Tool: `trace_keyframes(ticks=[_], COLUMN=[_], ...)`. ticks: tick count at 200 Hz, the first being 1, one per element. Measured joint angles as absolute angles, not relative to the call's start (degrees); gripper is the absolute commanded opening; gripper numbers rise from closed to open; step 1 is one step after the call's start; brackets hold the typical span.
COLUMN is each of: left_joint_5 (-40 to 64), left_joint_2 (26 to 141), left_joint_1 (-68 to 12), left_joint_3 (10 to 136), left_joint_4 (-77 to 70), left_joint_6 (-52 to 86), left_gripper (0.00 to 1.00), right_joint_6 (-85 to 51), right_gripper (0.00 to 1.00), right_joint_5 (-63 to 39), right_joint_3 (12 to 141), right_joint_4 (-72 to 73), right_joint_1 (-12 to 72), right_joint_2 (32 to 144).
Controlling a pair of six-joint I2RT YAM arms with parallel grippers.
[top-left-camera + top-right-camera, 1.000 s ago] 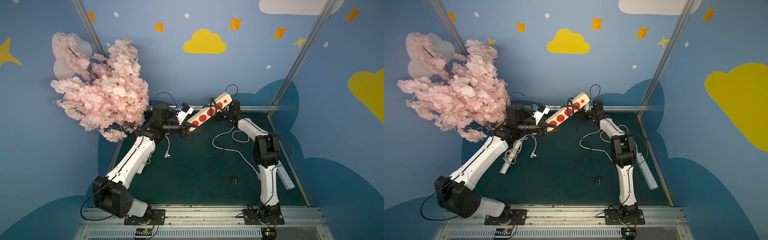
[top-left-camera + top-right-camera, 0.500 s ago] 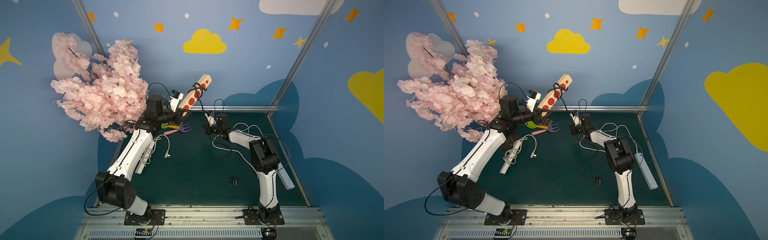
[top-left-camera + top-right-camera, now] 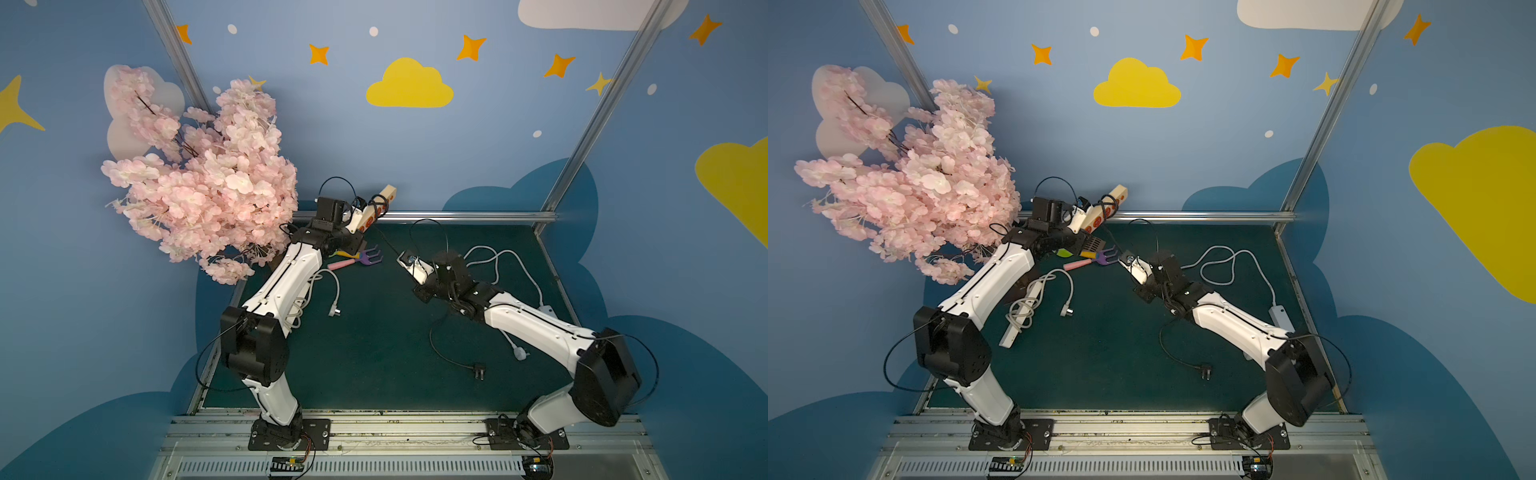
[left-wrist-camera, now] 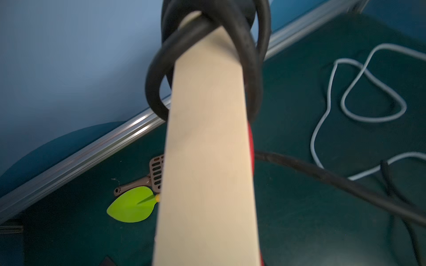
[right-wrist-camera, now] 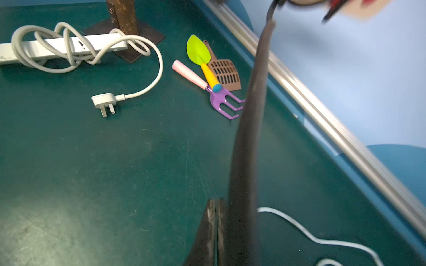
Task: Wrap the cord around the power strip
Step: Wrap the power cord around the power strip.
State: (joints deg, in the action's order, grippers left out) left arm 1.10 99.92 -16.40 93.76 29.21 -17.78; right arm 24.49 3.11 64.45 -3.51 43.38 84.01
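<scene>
The power strip [image 3: 376, 205], beige with red sockets, is held up over the back rail, and my left gripper [image 3: 357, 216] is shut on its near end. In the left wrist view the strip [image 4: 207, 161] hides the fingers. The black cord [image 4: 242, 46] is looped around the strip's far end. From there the cord [image 3: 386, 245] slants down to my right gripper [image 3: 405, 259], then trails over the mat to its plug [image 3: 480, 370]. In the right wrist view the right gripper [image 5: 215, 221] is shut, its jaws pressed together, and the cord [image 5: 249, 138] runs along beside them, not between them.
A white power strip [image 3: 1017, 316] with a wound cord lies at the left beside the pink blossom tree [image 3: 199, 187]. Toy garden tools [image 5: 207, 69] lie near the back rail [image 3: 457, 216]. Another white strip [image 3: 1280, 316] and its loose cord [image 3: 498, 257] lie at the right.
My right gripper has left the strip's far end, moved toward the middle of the mat and shut. My left arm swung the strip up, then tilted it lower over the back rail.
</scene>
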Motion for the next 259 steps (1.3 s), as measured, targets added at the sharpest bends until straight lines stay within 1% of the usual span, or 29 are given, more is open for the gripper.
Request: trace_keyframes(ticks=[24, 40, 58, 78, 107, 134, 151, 173, 182, 206, 232, 259], left_joint_5=[-2.6, -2.2, 0.3, 5.0, 15.2, 25.1, 29.7, 33.6, 35.4, 39.4, 43.0, 45.8], left_joint_2=[99.9, 99.4, 98.5, 97.7, 97.6, 96.5, 95.5, 94.8, 94.7, 93.3, 89.8, 86.3], left_joint_1=[-21.9, -24.0, -25.2, -26.7, -28.9, -29.1, -28.3, -27.0, -26.6, -26.4, -26.2, -25.3], left_joint_3=[93.2, 91.4, 90.0, 90.6, 92.4, 92.5, 92.4, 92.4, 92.0, 89.8, 87.8, 87.4], left_joint_4=[31.7, 33.5, 38.2, 44.4, 52.7, 54.6, 54.0, 52.2, 51.9, 50.2, 47.6, 42.5], left_joint_6=[-22.2, -23.7, -25.4, -27.8, -30.1, -30.2, -29.4, -27.6, -27.1, -25.4, -22.1, -17.8], left_gripper=[0.03, 0.02, 0.03, 0.03, 0.03, 0.03, 0.03, 0.03, 0.02, 0.03, 0.03, 0.03], right_joint_6=[29.4, 31.7, 34.0, 36.2, 38.6, 39.8, 39.0, 35.7, 33.2, 26.9, 19.2, 11.5], right_gripper=[0.00, 0.00, 0.00, 0.00, 0.00, 0.00, 0.00, 0.15, 0.22, 0.36, 0.46, 0.50], right_joint_5=[4.5, 3.6, 1.3, -2.2, -8.2, -15.3, -21.9, -29.4, -31.6, -34.1, -34.1, -33.4], right_joint_3=[66.1, 72.5, 81.8, 90.9, 103.2, 111.6, 115.2, 117.6, 118.0, 117.0, 113.3, 110.8], right_joint_4=[-4.8, -7.5, -11.2, -15.5, -23.3, -30.3, -33.2, -33.2, -31.8, -25.1, -16.4, -8.4], right_joint_1=[42.4, 40.4, 36.1, 31.0, 25.3, 21.6, 19.4, 17.5, 16.9, 15.1, 13.2, 12.9], right_joint_2=[80.2, 81.5, 85.4, 91.4, 102.2, 111.5, 115.9, 119.0, 119.9, 121.2, 122.6, 126.1])
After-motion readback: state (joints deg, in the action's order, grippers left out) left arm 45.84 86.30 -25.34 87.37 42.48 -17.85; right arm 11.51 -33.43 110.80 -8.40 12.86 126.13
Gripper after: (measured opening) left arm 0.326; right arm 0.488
